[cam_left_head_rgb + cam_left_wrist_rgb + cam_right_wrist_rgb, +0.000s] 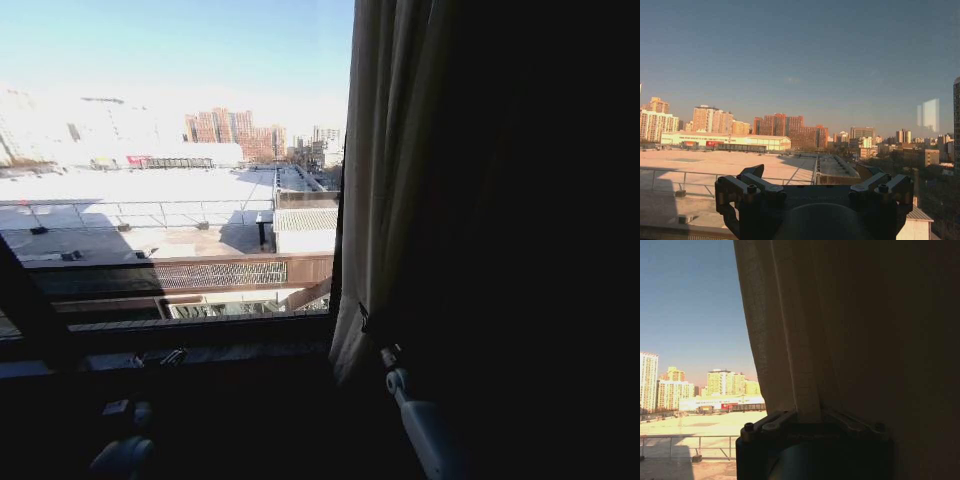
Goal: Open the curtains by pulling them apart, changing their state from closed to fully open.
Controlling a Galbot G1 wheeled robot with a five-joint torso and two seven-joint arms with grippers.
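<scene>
Right gripper point(810, 421) clamps a fold of the pleated cream sheer curtain point(785, 340), bunched rightward; left gripper point(812, 187) hangs released before bare window glass point(170, 150).

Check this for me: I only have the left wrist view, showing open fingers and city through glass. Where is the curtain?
Observer: In the head view the curtain is gathered at the right side of the window.
Operator: Is the right gripper on it?
Observer: Yes. In the right wrist view the right gripper is shut on a fold of the curtain.
Operator: And where does the left gripper sit?
Observer: The left gripper sits low on the left in the head view, apart from the fabric.
</scene>
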